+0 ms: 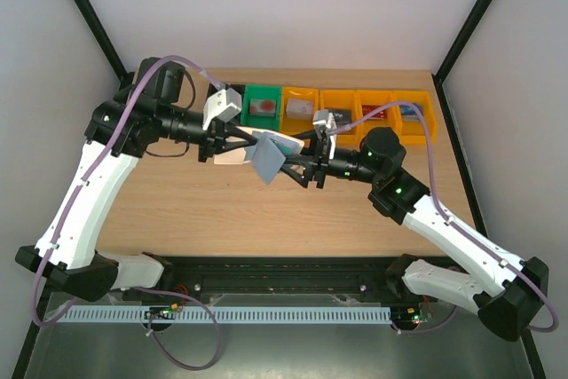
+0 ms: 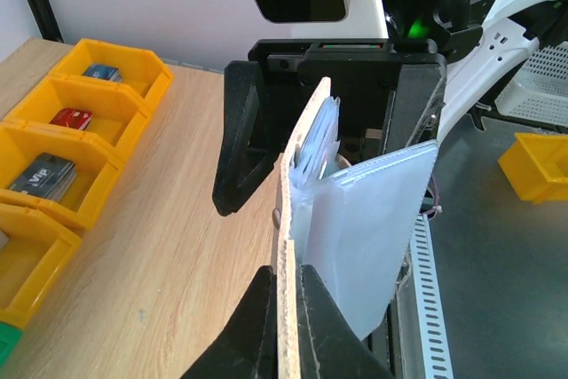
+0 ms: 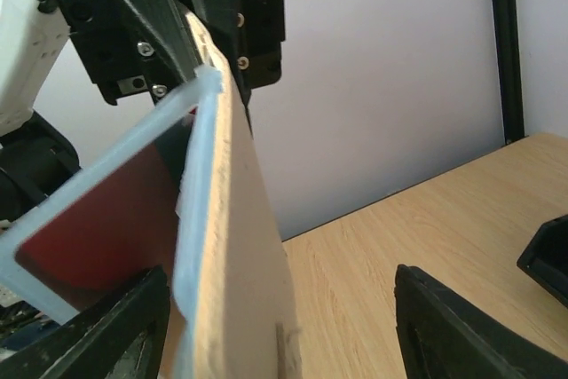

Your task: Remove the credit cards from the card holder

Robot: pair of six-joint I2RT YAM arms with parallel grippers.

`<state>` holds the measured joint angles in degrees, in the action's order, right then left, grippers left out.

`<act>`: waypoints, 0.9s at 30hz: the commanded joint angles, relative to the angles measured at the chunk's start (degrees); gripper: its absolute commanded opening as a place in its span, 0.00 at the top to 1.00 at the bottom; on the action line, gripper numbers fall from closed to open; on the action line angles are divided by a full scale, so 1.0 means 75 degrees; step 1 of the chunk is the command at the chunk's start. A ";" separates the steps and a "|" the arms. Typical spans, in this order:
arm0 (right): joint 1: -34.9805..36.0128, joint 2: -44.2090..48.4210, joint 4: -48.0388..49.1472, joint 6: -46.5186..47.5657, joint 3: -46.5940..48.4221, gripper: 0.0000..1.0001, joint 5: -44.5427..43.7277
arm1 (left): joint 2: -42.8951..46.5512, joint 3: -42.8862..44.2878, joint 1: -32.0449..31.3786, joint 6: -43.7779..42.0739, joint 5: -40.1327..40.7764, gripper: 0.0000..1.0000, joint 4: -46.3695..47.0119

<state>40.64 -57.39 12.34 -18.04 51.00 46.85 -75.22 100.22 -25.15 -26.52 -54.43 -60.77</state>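
Note:
The card holder (image 1: pixel 266 161) hangs in the air over the table's middle, opened out. My left gripper (image 1: pixel 241 141) is shut on its stiff cover edge (image 2: pixel 300 166), fingers (image 2: pixel 342 335) pinching it from both sides. A pale see-through sleeve panel (image 2: pixel 382 228) fans off to one side. A red credit card (image 3: pixel 98 219) shows inside a sleeve. My right gripper (image 3: pixel 282 280) is open, one finger (image 3: pixel 106 335) beside the sleeve and the other far off, the cover (image 3: pixel 240 246) between them. It faces the left gripper (image 3: pixel 191 33) head-on.
A green bin (image 1: pixel 262 97) and a row of orange bins (image 1: pixel 390 99) line the far edge of the table. Loose cards lie in them: blue (image 2: pixel 102 71), red (image 2: pixel 71 117) and grey (image 2: pixel 43 177). Black frame posts stand at the back corners.

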 commanded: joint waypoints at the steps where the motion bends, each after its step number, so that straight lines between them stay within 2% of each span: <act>1: 0.0269 -0.0084 0.0764 -0.0225 0.0249 0.31 -0.0228 | 0.0185 -0.0129 0.0001 0.0015 -0.0254 0.98 0.0151; 5: 0.0527 -0.0268 0.0984 -0.0429 0.0283 0.31 -0.0872 | 0.0192 -0.0227 0.0001 0.0138 -0.0254 0.98 0.0288; 13: 0.1059 -0.0809 0.1106 -0.0694 0.0511 0.38 -0.1760 | 0.0162 -0.0369 0.0001 0.0512 -0.0124 0.98 0.0640; 15: 0.1099 -0.0860 0.1152 -0.0764 0.0532 0.45 -0.1862 | 0.0172 -0.0398 0.0001 0.0527 -0.0151 0.98 0.0646; 22: 0.1132 -0.0973 0.1133 -0.0938 0.0576 0.81 -0.2033 | 0.0169 -0.0550 0.0065 0.0586 -0.0146 0.98 0.0766; 27: 0.1125 -0.0926 0.1102 -0.0940 0.0565 0.98 -0.2006 | 0.0151 -0.0699 0.0151 0.0828 0.0017 0.98 0.1003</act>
<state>48.51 -64.47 18.68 -24.86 52.99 32.27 -74.91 95.83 -24.32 -22.04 -53.52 -56.03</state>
